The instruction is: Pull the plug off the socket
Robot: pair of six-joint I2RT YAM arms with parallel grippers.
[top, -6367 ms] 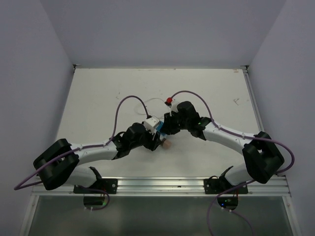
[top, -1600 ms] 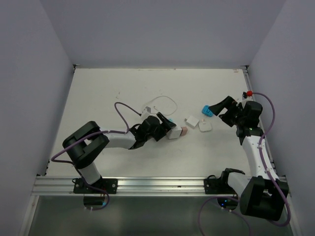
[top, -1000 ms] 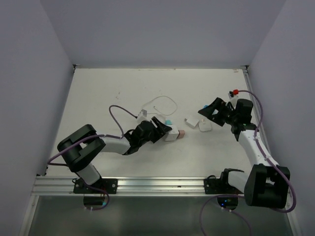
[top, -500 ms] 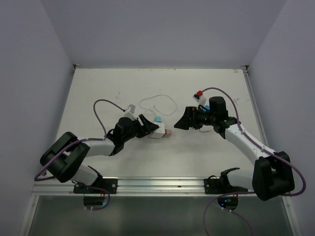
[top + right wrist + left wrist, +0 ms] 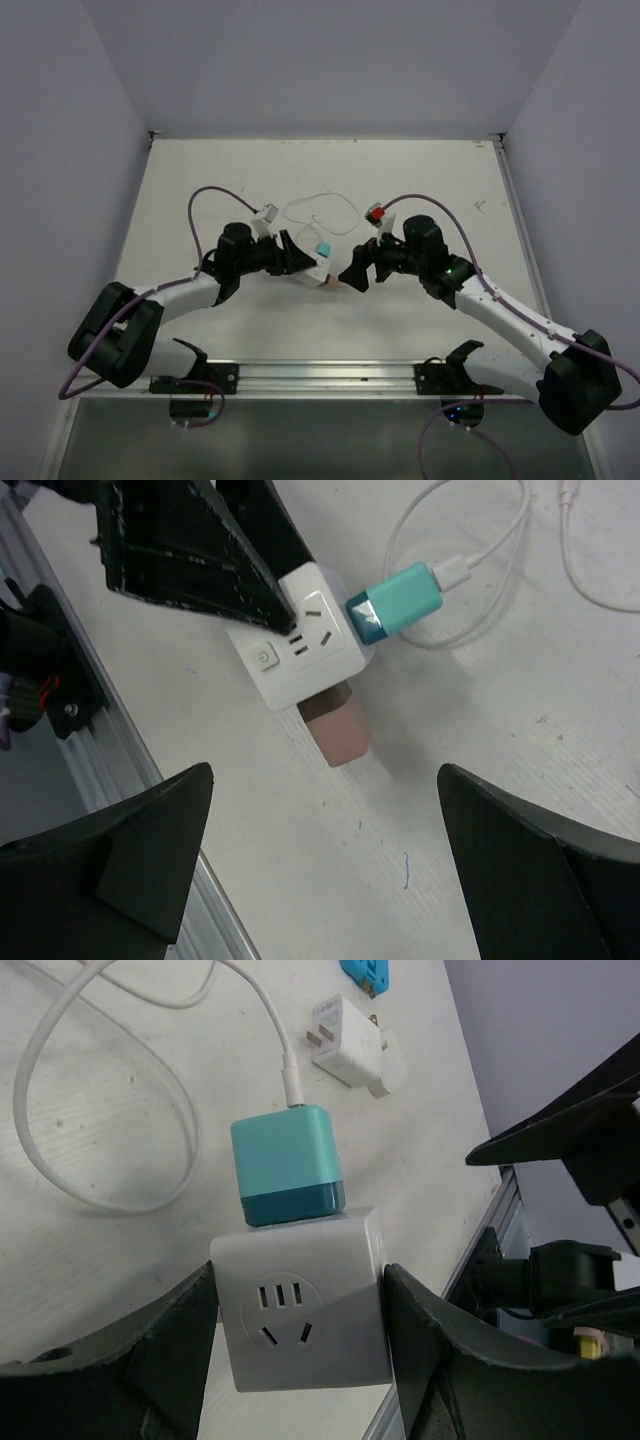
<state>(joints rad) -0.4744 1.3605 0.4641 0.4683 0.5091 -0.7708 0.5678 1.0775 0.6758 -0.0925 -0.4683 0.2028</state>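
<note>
Two slim robot arms, the left arm and the right arm, are wearing smooth white shells between bulky black joints. A purple cable is looping along each one. A small red tag is showing at the right wrist. The left fingers and right fingers are appearing as broad, matte black wedges.

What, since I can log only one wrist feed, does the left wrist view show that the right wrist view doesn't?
Only the left wrist view: a flat white plug with bare prongs and a blue plug at the top edge, both lying apart from the socket. Only the right wrist view: the pink plug seated in the socket's side, and the socket's button face. Both: the socket clamped by the left gripper, and the teal plug with its white cable plugged into it.
</note>
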